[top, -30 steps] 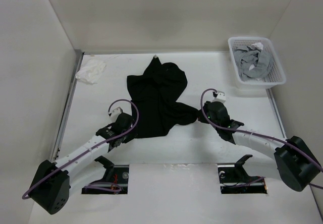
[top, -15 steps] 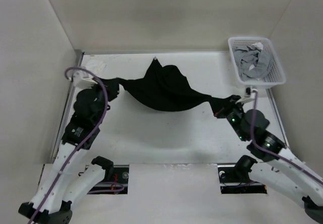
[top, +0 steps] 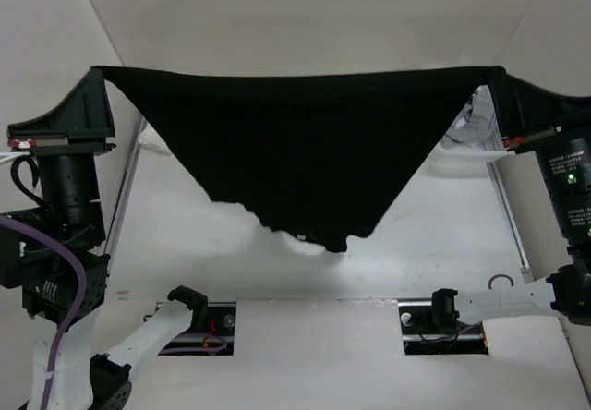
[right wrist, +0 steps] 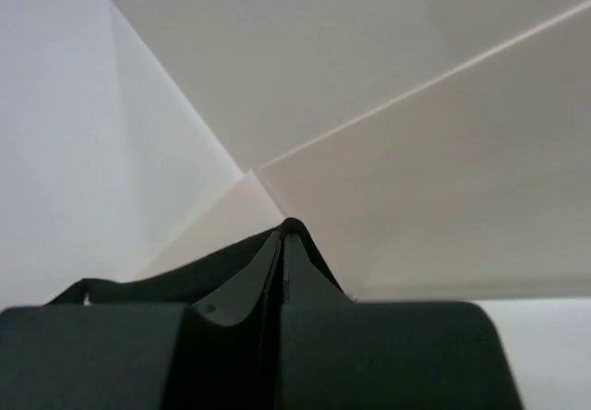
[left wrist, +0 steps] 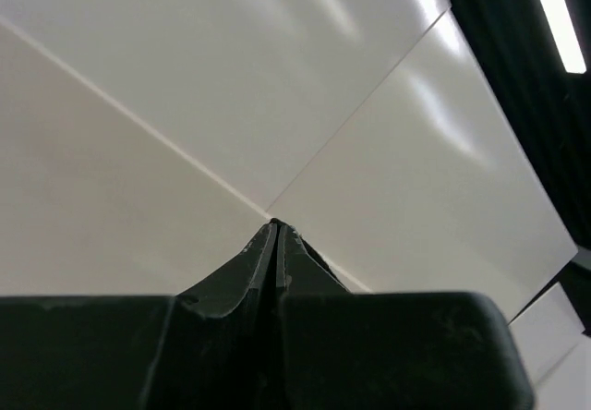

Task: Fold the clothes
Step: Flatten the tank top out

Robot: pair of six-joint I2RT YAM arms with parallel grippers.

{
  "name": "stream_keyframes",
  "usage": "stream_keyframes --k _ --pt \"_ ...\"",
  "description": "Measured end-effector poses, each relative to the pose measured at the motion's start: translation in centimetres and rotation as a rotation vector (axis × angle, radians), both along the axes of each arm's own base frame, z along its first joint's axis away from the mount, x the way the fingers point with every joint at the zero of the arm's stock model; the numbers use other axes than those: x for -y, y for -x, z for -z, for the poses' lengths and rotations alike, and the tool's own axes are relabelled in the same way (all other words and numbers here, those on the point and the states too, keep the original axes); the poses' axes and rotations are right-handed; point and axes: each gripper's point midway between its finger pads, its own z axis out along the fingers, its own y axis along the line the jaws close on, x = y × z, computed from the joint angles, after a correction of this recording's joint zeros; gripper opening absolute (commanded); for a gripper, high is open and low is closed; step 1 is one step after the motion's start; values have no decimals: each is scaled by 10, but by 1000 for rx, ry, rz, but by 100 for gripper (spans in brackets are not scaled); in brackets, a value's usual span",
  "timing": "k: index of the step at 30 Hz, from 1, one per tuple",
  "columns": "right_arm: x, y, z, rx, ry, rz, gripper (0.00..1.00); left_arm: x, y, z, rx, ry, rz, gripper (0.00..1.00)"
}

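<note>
Robotics lab test cell, plain white panel walls (top: 305,13) closing in a white tabletop (top: 416,262) on the left, far and right, black-and-white jointed left arm (top: 55,188) and right arm (top: 568,179) mounted at its near edge, looping purple cable (top: 74,285), rectangular wiring cut-outs (top: 208,322) in the near edge.

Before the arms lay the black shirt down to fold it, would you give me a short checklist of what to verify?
1. Left gripper shut on one corner of the black shirt: ok.
2. Right gripper shut on the opposite corner: ok.
3. Top edge taut and level between them: ok.
4. Shirt hanging flat and square: not ok; it narrows to a bunched point.
5. Lowest point clear of the table: cannot tell from above.
6. White basket clear of the cloth: cannot tell; it is mostly hidden.
</note>
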Motion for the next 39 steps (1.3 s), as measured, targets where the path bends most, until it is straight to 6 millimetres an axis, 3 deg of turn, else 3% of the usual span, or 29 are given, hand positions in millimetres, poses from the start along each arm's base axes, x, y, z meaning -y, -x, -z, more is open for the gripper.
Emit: stream_keyframes --k 2,4,8,12,15,17,19,22,25,28,31,33,36,39 --pt "-2 -3 -16 26 19 39 0 0 -2 -15 27 1 -13 1" --pt "-5 -10 -15 37 64 99 0 4 -17 -16 18 -9 -27 1" --pt "-9 -42 11 27 172 269 0 21 -86 16 -107 -66 -65 1" --pt "-20 -101 50 -12 270 364 0 34 -186 86 -316 -127 -86 1" --pt "-29 -163 83 -78 313 360 0 33 -255 150 -486 -140 -79 1" --pt "-37 -210 110 -147 334 331 0 29 -289 190 -589 -138 -73 1" --pt "-44 -255 134 -221 352 300 0 26 -317 214 -664 -134 -62 1" --pt "-54 -309 149 -303 360 257 0 22 -348 209 -680 -128 -56 1" --pt "-59 -339 129 -300 337 232 0 16 -362 171 -607 -122 -55 1" --pt "-57 -336 87 -241 297 218 0 2 -356 124 -510 -113 -72 1" --pt "-50 -311 41 -149 251 215 0 -12 -343 86 -423 -104 -93 1" --pt "-44 -290 18 -103 229 213 0 -18 -335 73 -391 -103 -103 1" --pt "-37 -269 15 -106 229 209 0 -18 -326 69 -381 -117 -101 1" --pt "-32 -257 46 -168 256 209 0 -13 -315 85 -407 -144 -90 1"
